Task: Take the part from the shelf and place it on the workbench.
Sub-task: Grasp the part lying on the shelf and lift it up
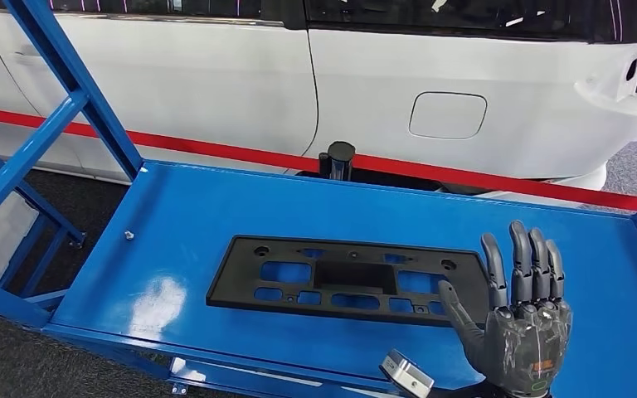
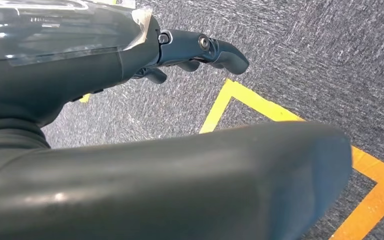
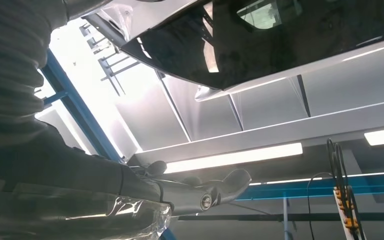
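While the part [image 1: 344,280] lies flat, right robot hand [image 1: 521,327] hovers beside it, fingers spread.

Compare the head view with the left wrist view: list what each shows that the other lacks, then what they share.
Head view alone: the black part lying flat on the blue shelf, the raised right hand with fingers spread beside it, and a white car behind. Left wrist view alone: the left hand over yellow floor tape. Shared: the grey carpet.
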You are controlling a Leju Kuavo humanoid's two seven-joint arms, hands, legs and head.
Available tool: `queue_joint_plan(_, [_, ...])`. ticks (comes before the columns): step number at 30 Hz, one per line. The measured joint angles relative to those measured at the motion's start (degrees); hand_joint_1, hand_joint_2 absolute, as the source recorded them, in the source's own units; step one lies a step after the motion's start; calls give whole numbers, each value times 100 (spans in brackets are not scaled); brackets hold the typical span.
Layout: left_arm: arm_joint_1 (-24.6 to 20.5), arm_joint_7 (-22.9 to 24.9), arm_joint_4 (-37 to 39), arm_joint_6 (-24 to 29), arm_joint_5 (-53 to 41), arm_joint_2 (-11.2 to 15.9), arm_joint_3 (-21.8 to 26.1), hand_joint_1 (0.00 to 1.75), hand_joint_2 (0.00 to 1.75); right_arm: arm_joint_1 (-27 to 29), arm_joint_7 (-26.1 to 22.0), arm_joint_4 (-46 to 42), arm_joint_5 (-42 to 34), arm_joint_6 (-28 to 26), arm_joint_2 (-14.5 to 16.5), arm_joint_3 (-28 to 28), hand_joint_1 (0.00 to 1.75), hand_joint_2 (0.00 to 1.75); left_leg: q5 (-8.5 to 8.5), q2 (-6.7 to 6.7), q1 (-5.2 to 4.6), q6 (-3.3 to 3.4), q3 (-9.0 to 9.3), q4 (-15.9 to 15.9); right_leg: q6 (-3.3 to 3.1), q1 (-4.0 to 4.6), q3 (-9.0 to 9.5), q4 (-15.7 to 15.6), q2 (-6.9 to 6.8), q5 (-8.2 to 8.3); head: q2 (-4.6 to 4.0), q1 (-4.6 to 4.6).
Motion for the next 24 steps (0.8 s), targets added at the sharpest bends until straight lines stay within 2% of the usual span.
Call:
queue_joint_plan(3, [0,0,-11,-11,43,2,8,0,0,0,-2,-1,-2,1,17,-18,0,175,10,-1,-24,34,-1,1,28,-23,2,-6,0,20,0,-1])
queue_joint_plan(5, [-3,0,-12,-12,67,1,11,0,0,0,-9,-1,-9,0,26,-24,0,175,82,11,-16,92,9,-52,75,-31,-7,-2,0,33,0,-3])
queue_joint_plan(6, [-7,0,-13,-10,78,-1,14,0,0,3,-14,-2,-17,-1,27,-27,0,175,139,19,1,126,15,-102,87,-26,-37,46,2,-20,0,-1])
queue_joint_plan(7, [-12,0,-13,-5,87,-2,16,0,0,6,-21,-2,-26,-2,27,-29,0,175,196,29,23,160,11,-153,80,-20,-100,189,7,-137,0,6])
queue_joint_plan(8, [-16,0,-14,0,97,-4,20,0,0,10,-26,-2,-34,-3,26,-31,0,175,242,39,42,179,-4,-189,54,-22,-209,461,12,-322,0,13])
queue_joint_plan(10, [-19,0,-14,7,114,-6,28,0,0,20,-33,2,-52,-6,19,-31,0,175,289,42,48,186,-71,-200,24,-43,-447,1167,20,-690,0,24])
queue_joint_plan(11, [-19,0,-14,7,121,-7,34,0,0,24,-34,6,-65,-7,11,-31,0,175,310,44,52,171,-104,-198,43,-60,-510,1421,20,-790,0,23])
queue_joint_plan(12, [-19,0,-14,7,125,-7,40,0,0,26,-35,9,-79,-9,2,-31,0,175,330,45,62,151,-134,-195,92,-78,-469,1461,19,-797,0,22])
queue_joint_plan(13, [-19,-1,-14,7,130,-7,48,0,0,25,-35,13,-93,-10,-8,-30,0,175,350,45,78,126,-162,-188,161,-99,-315,1277,17,-727,0,23])
queue_joint_plan(14, [-19,-1,-14,7,133,-7,53,0,0,24,-35,14,-106,-11,-16,-30,0,175,365,43,96,100,-187,-172,236,-123,-60,893,12,-609,0,22])
queue_joint_plan(15, [-19,-2,-15,7,136,-6,58,0,0,20,-35,16,-115,-12,-23,-29,0,175,376,40,107,64,-217,-147,292,-142,212,464,12,-522,0,25])
queue_joint_plan(16, [-20,-4,-16,7,138,-7,61,0,0,21,-35,18,-122,-13,-27,-29,0,175,385,35,114,28,-246,-120,318,-139,417,145,25,-435,0,26])
queue_joint_plan(17, [-21,-8,-17,7,142,-7,63,0,0,19,-35,20,-129,-17,-30,-29,0,175,394,28,110,-10,-266,-91,307,-129,514,-48,40,-404,0,28])
queue_joint_plan(18, [-22,-11,-18,7,144,-8,65,0,0,20,-35,24,-134,-21,-34,-30,0,175,412,21,104,-50,-284,-75,270,-111,521,-92,61,-402,0,24])
queue_joint_plan(19, [-23,-15,-19,7,146,-10,66,0,0,24,-35,27,-138,-26,-40,-30,0,175,434,14,105,-85,-291,-70,229,-98,485,-76,77,-373,0,15])
queue_joint_plan(21, [-22,-17,-20,7,149,-10,69,0,0,21,-34,30,-141,-31,-51,-31,0,175,411,-2,127,-146,-323,-29,136,-135,432,-89,78,-338,0,3])
queue_joint_plan(22, [-21,-17,-20,7,150,-9,70,0,0,20,-34,30,-142,-31,-54,-32,0,175,341,-8,139,-168,-348,23,92,-152,417,-96,74,-311,0,-1])
queue_joint_plan(24, [-21,-17,-20,7,150,-9,71,0,0,21,-34,30,-143,-32,-57,-33,0,175,-25,-17,155,-209,-476,388,3,-152,368,-98,63,-252,0,-18])
